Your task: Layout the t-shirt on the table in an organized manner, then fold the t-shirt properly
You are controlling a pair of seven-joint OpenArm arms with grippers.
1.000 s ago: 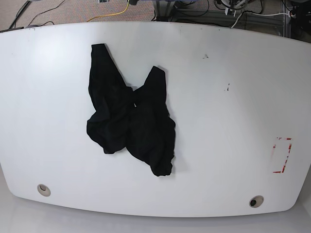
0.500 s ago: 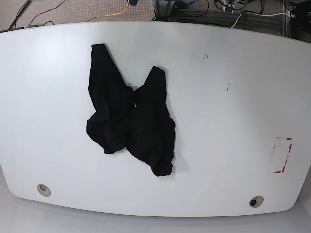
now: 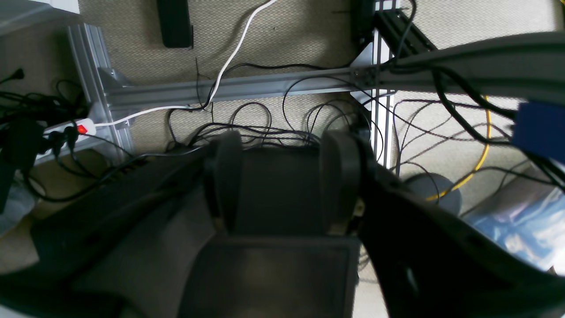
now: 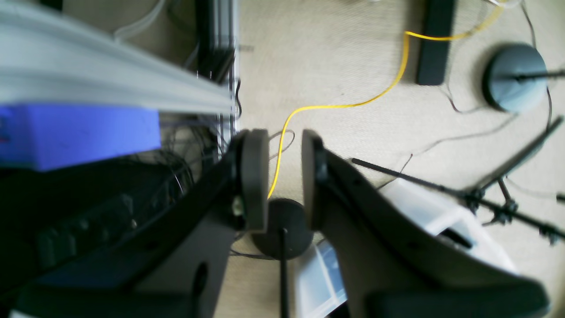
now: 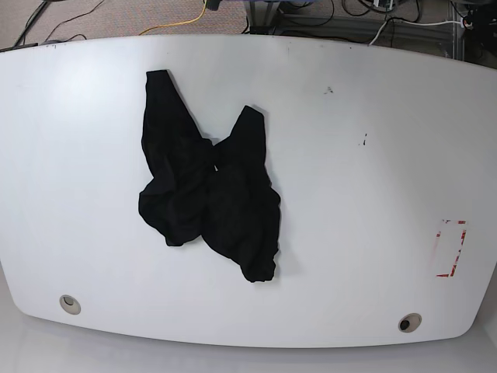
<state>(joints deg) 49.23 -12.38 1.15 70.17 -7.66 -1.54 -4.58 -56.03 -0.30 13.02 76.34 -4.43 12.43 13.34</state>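
The t-shirt has not moved since the earlier base frames: it lies crumpled left of centre on the table (image 5: 373, 179), far from the red tape rectangle (image 5: 451, 249); layout has not begun. Both arms hang off-table over floor cables, left gripper (image 3: 280, 181) parted and empty, right gripper (image 4: 284, 176) narrowly parted, empty.

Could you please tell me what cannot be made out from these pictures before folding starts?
- The t-shirt, base view: crumpled into a black heap, so its chest print, collar and front or back side are hidden by its own folds.
- Both arms: outside the base view, so their place over the table is unknown.
- The left gripper and right gripper: wrist views show floor, cables and other gear; neither shows the shirt.
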